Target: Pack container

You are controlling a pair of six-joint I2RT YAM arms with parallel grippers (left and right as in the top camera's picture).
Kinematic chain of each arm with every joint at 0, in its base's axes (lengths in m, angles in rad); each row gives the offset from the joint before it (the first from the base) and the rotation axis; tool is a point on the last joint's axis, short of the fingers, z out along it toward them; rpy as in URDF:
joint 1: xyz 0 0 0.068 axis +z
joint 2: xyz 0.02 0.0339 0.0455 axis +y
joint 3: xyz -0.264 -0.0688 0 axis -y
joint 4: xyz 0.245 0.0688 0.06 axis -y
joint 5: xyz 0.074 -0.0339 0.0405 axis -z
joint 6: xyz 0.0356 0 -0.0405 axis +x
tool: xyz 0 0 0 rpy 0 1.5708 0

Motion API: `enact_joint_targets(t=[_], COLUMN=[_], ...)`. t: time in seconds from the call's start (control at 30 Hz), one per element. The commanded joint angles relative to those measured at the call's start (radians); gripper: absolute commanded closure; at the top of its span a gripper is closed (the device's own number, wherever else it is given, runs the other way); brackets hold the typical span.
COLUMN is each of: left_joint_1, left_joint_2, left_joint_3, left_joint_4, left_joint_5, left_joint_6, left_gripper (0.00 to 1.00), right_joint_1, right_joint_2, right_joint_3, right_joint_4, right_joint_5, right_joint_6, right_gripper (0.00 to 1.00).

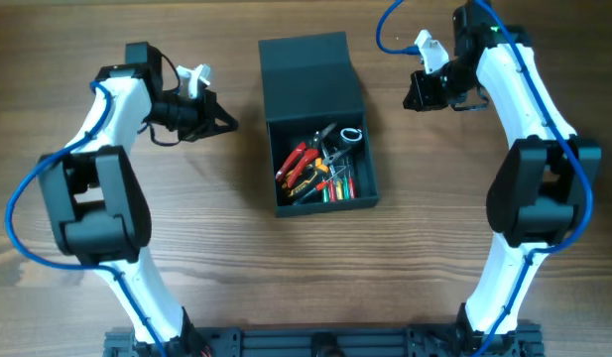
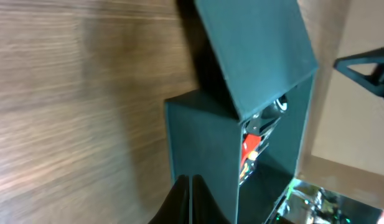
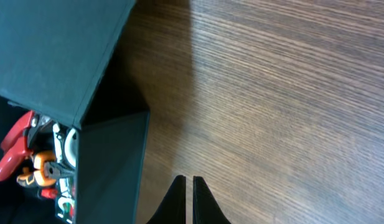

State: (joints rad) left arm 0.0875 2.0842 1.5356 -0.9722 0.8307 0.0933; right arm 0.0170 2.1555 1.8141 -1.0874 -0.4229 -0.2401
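Fingers of left pincer [image 2: 190, 183] and right pincer [image 3: 187, 183] meet, gripping nothing, beside the container [image 1: 320, 129].

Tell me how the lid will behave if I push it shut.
The lid looks flat and stiff, so it should swing whole on its hinge. The tools seem below the rim, so probably no jam. The container may slide on the smooth table.

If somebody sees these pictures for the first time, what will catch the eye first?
First the dark teal container in the middle of the table, its lid open at the far side. Next, the red, orange and green hand tools heaped inside it. The left tool and right tool flank it, both shut and empty.
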Motion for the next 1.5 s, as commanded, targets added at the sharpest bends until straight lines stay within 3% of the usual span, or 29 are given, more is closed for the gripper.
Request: enact_joint_targets(t=[0.0, 0.17, 0.37, 0.6, 0.9, 1.13, 1.47], left_joint_1=[-0.005, -0.007, -0.008, -0.047, -0.073, -0.097, -0.098], left_joint_2=[0.057, 0.107, 0.156, 0.203, 0.272, 0.287, 0.286], left_joint_3=[-0.008, -0.008, -0.008, -0.008, -0.008, -0.008, -0.008], left_joint_4=[0.046, 0.109, 0.188, 0.254, 0.426, 0.472, 0.533], left_joint_5=[0.143, 0.146, 0.146, 0.149, 0.294, 0.295, 0.321], left_joint_6=[0.013, -0.05, -0.129, -0.156, -0.267, -0.291, -0.349], left_gripper=[0.96, 0.96, 0.96, 0.96, 0.96, 0.96, 0.96], right_joint_1=[0.016, 0.022, 0.022, 0.022, 0.021, 0.017, 0.025], right_joint_2=[0.061, 0.098, 0.105, 0.224, 0.235, 0.248, 0.301], right_joint_3=[-0.001, -0.001, -0.001, -0.001, -0.001, -0.002, 0.0], right_joint_4=[0.019, 0.107, 0.278, 0.378, 0.38, 0.327, 0.399], right_joint_5=[-0.071, -0.259, -0.349, -0.549, -0.513, -0.45, -0.624], right_joint_6=[0.004, 0.055, 0.362, 0.481, 0.526, 0.527, 0.475], right_gripper=[0.96, 0.96, 0.96, 0.96, 0.96, 0.96, 0.96])
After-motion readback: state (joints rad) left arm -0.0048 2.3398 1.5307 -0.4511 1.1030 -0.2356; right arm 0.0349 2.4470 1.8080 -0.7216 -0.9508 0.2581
